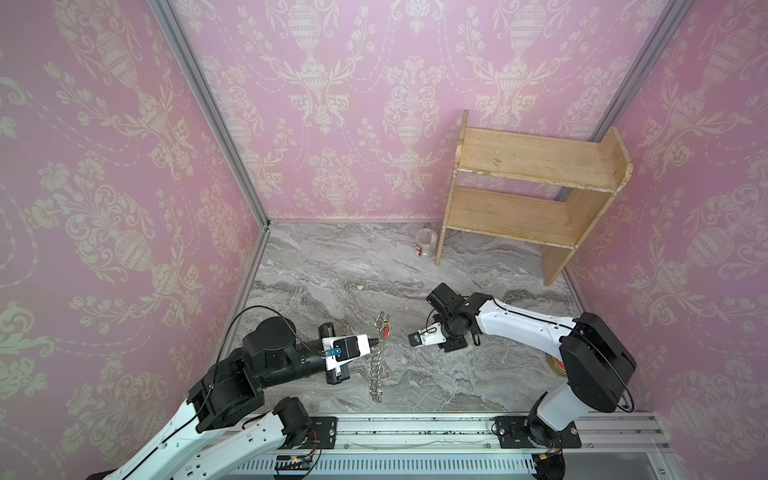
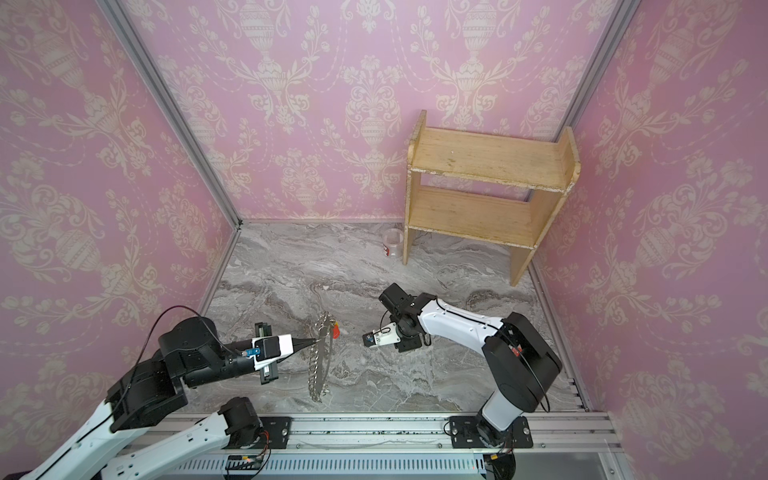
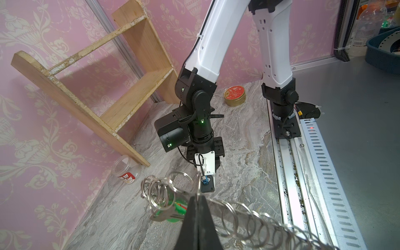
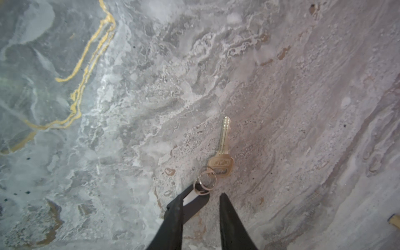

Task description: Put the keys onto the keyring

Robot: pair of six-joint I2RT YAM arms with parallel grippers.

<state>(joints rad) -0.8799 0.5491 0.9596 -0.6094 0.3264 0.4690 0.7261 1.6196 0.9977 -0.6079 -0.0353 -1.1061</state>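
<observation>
The keyring (image 3: 161,190) is a bunch of silver rings with a long chain (image 3: 249,223) of linked rings. My left gripper (image 3: 198,195) is shut on it where the bunch meets the chain. It hangs above the marble in both top views, the chain (image 1: 376,374) (image 2: 318,374) drooping toward the front. A green-tagged key (image 3: 173,208) and a red tag (image 1: 387,331) hang in the bunch. My right gripper (image 4: 207,191) is open, low over the tabletop. A brass key (image 4: 223,151) lies flat there, and its small split ring (image 4: 204,180) lies just ahead of the fingertips.
A wooden two-shelf rack (image 1: 532,199) stands at the back right, with a clear plastic jar (image 1: 426,243) lying beside its leg. A round red-lidded tin (image 3: 234,95) sits near the right arm's base. An aluminium rail (image 1: 415,432) runs along the front edge.
</observation>
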